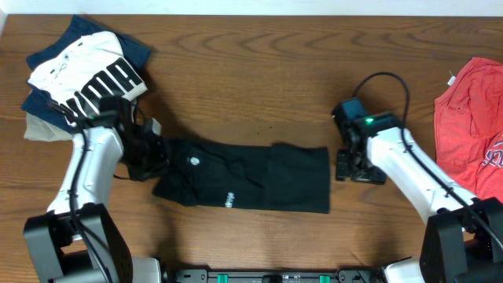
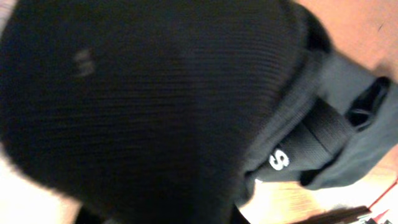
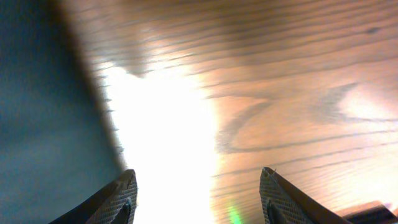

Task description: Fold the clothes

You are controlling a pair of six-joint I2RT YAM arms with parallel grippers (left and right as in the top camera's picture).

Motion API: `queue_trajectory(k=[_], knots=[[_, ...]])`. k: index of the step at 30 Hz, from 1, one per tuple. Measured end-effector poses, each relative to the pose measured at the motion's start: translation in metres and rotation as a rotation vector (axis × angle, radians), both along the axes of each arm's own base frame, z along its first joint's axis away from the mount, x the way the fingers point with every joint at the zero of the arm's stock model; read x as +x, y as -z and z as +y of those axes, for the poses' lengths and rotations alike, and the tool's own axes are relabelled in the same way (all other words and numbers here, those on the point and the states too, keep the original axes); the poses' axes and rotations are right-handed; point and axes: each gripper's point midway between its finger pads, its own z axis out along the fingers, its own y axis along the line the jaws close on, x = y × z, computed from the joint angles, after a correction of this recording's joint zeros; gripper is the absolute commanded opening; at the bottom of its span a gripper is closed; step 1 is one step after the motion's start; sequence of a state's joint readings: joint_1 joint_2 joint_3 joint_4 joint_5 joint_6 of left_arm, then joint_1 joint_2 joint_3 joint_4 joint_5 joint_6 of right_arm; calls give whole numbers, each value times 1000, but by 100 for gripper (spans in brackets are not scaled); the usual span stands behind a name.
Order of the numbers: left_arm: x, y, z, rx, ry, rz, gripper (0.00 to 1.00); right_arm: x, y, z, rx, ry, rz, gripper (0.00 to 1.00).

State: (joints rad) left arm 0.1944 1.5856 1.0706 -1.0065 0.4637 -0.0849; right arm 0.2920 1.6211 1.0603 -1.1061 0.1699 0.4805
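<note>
The brown wood-grain table (image 1: 251, 63) carries three heaps of clothing. The plain black soft fabric garment (image 1: 259, 179) lies at the middle of the table towards the near edge, spread as a long flat band running left to right. A small white hexagon logo (image 1: 194, 162) sits near its left end and a line of tiny white lettering (image 1: 230, 199) lies by its lower hem. The left gripper (image 1: 148, 157) is at the left end of this band, clamped on bunched black fabric. In the left wrist view, ribbed black cloth (image 2: 155, 106) fills nearly the whole picture and hides the fingers. The right gripper (image 1: 351, 167) is just beyond the garment's right end, apart from it. In the right wrist view its fingers (image 3: 121, 202) stand spread over bare wood with nothing between them, and a dark blurred edge runs along the left side. A white shirt with big black letters (image 1: 86, 75) lies crumpled on dark blue cloth at the far left corner. A red T-shirt (image 1: 471, 118) lies at the right edge.
</note>
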Motion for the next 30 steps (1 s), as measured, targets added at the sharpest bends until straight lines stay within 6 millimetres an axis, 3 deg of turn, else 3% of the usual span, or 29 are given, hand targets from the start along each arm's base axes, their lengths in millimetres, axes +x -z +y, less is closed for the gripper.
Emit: queue_trajectory(k=[3, 6, 11, 15, 19, 22, 25, 30], knots=[[12, -24, 2, 11, -1, -29, 6, 2, 0, -13, -3, 23, 4, 61], [24, -44, -11, -11, 28, -73, 6, 3, 0, -21, -5, 30, 8, 61], [29, -60, -71, -82, 166, -120, 6, 3, 0, -24, -4, 23, 12, 61], [24, -65, -136, -128, 314, -174, 7, 3, 0, -24, -4, 19, 12, 61], [9, -72, -203, -182, 449, -230, 7, 3, 0, -24, -3, 19, 13, 61], [-3, -77, -238, -215, 510, -262, 9, 3, 0, -24, -4, 19, 13, 61], [-20, -75, -256, -204, 541, -244, 10, 3, 0, -24, -4, 19, 13, 62], [-33, -63, -269, -174, 564, -207, 17, 3, 0, -24, -3, 18, 13, 61]])
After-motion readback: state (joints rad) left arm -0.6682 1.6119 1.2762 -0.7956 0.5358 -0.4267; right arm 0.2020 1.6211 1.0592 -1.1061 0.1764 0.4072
